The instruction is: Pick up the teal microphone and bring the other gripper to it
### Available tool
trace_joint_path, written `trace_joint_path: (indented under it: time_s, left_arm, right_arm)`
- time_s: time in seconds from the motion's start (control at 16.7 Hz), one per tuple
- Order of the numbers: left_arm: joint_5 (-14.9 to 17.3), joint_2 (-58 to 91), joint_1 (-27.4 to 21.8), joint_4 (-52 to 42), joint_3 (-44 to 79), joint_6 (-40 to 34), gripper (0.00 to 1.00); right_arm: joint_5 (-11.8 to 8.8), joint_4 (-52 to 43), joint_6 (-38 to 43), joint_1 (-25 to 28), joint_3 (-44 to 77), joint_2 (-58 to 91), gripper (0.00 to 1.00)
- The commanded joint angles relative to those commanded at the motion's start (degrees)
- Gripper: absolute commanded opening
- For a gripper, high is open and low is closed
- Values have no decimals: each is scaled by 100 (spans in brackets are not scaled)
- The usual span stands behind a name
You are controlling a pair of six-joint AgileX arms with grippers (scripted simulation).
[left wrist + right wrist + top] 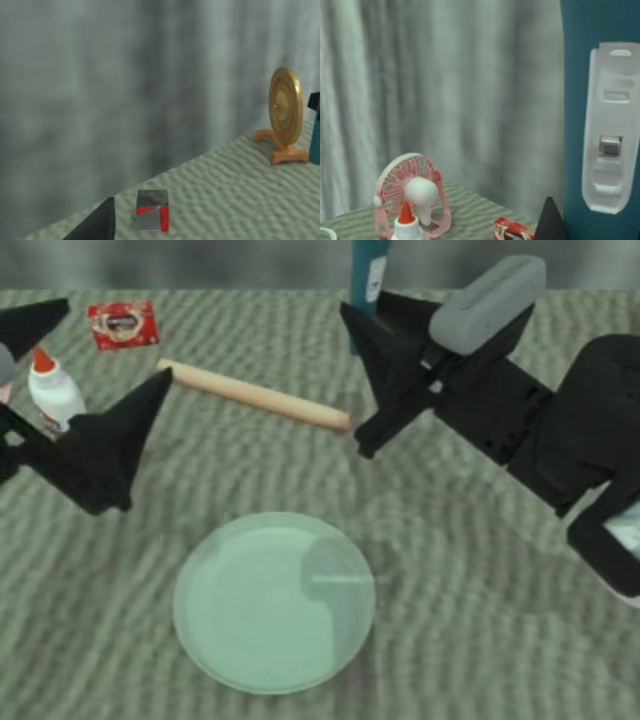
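The teal microphone (368,275) stands upright in the air near the table's back edge, a white mark on its handle. Its head is out of view. My right gripper (362,340) reaches in from the right and is shut on the lower handle. In the right wrist view the handle (580,125) fills one side, with a black fingertip (550,222) beside it. The left gripper (115,340) hovers open at the left, well apart from the microphone, above a glue bottle. The left wrist view catches one fingertip (97,225) and the microphone (316,135) far off.
A tan rolling pin (255,395) lies between the grippers. A glue bottle (52,390) and a red packet (122,324) are at the back left. A pale green plate (275,602) sits near the front. A gold disc on a stand (285,117) and a pink fan (415,190) stand farther off.
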Motion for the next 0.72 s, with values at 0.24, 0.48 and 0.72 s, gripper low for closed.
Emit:
trace_joint_path:
  time_s: [0.24,0.48,0.72]
  left_arm:
    - [976,1654,-366,581,979,155,100]
    - [1549,2587,-588,878,1506,242,100]
    - [1617,2691,-614,909,1564,251,100]
  right_arm:
    - [0,0,0,0,0,0,0]
    - [0,0,0,0,0,0,0]
    - [0,0,0,0,0,0,0]
